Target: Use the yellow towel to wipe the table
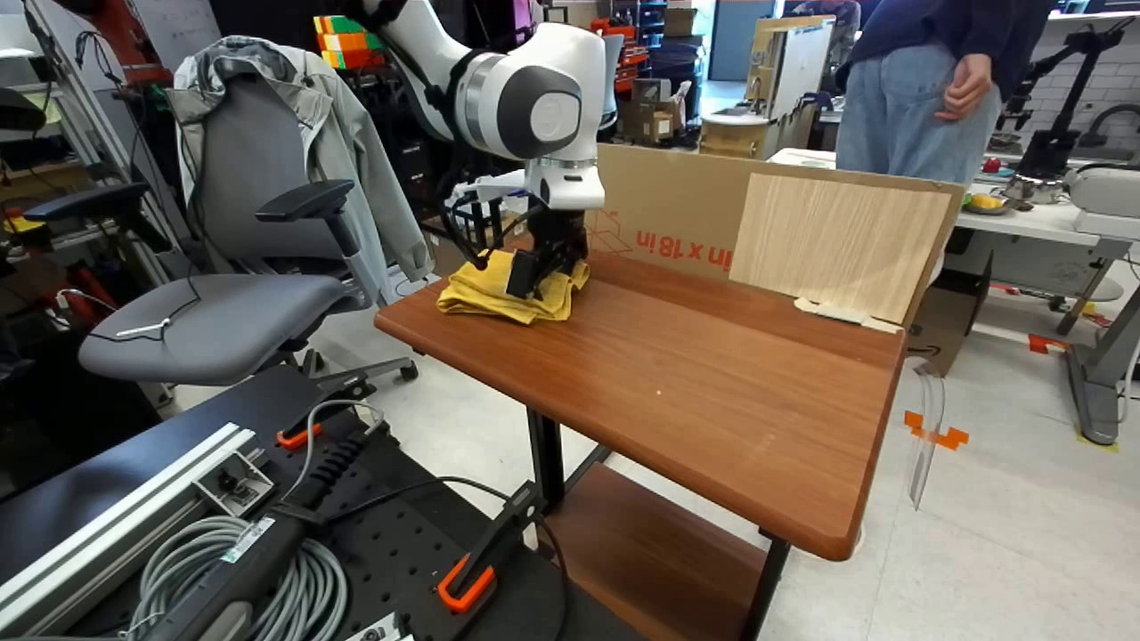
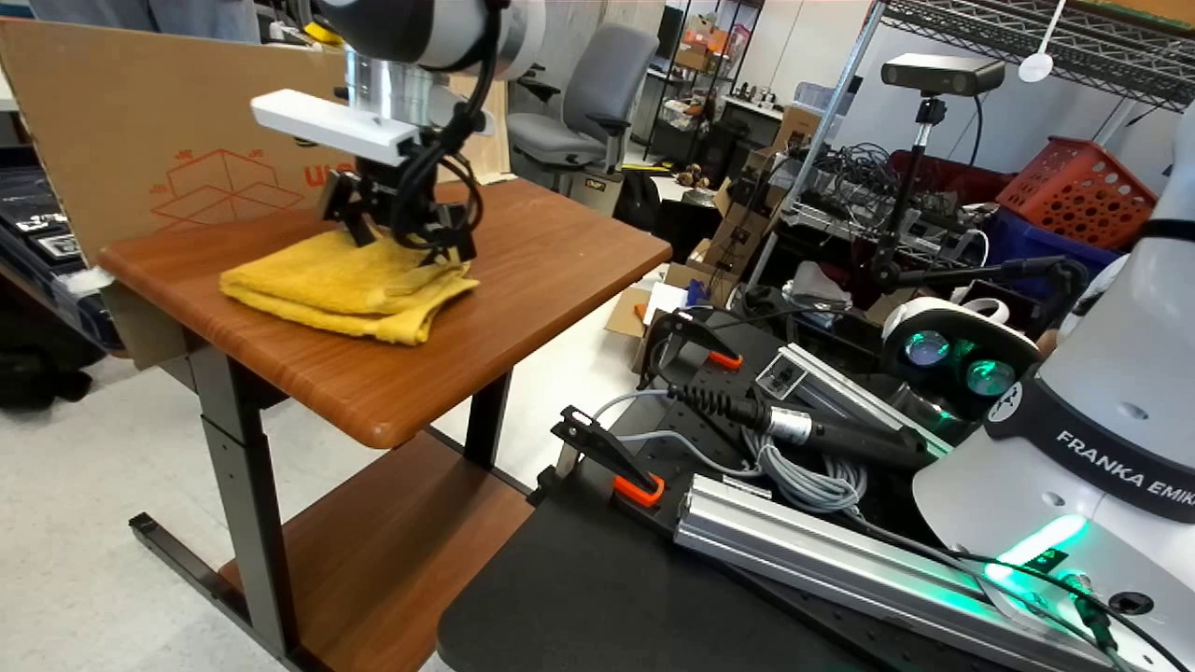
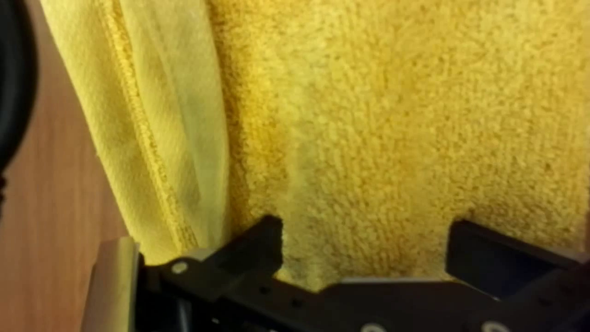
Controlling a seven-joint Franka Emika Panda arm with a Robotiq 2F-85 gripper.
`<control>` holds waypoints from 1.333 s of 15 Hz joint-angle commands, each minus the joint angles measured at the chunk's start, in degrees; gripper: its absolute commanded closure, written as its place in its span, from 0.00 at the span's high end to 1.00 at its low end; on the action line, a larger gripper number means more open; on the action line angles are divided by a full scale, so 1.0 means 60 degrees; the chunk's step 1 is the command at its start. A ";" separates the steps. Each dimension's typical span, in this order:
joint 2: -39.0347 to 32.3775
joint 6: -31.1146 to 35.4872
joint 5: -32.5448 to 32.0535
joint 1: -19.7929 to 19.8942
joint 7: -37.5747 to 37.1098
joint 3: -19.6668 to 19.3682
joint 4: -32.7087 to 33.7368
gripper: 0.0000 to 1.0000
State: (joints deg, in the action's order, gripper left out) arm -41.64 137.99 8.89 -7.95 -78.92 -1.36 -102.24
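Observation:
The yellow towel (image 1: 476, 292) lies folded in several layers on the brown wooden table (image 1: 695, 383), near one end. It also shows in an exterior view (image 2: 317, 275) and fills most of the wrist view (image 3: 378, 115), its folded edges on the left there. My black gripper (image 1: 545, 267) points down onto the towel in both exterior views (image 2: 406, 233). In the wrist view, its two fingers (image 3: 364, 235) are wide apart, with towel surface between them. The fingertips appear to touch the top of the towel. No cloth is pinched.
A cardboard sheet (image 1: 668, 214) stands upright along one long table edge, with a light wood panel (image 1: 837, 240) leaning on it. A grey office chair (image 1: 214, 320) stands beyond the towel end. A black bench (image 2: 579, 579) with clamps and cables stands near the table.

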 commanded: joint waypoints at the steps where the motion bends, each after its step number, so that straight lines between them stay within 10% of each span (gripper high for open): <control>1: 0.0874 -0.0444 0.0267 0.0757 0.0779 -0.0285 -0.1704 1.00; 14: 0.1764 -0.0550 0.2393 0.3979 0.1151 -0.1903 -0.2438 1.00; 20: 0.2165 -0.0060 0.2911 0.3521 0.1069 -0.1371 -0.1680 1.00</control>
State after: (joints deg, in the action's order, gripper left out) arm -30.45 136.04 24.22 15.47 -72.58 -11.49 -113.70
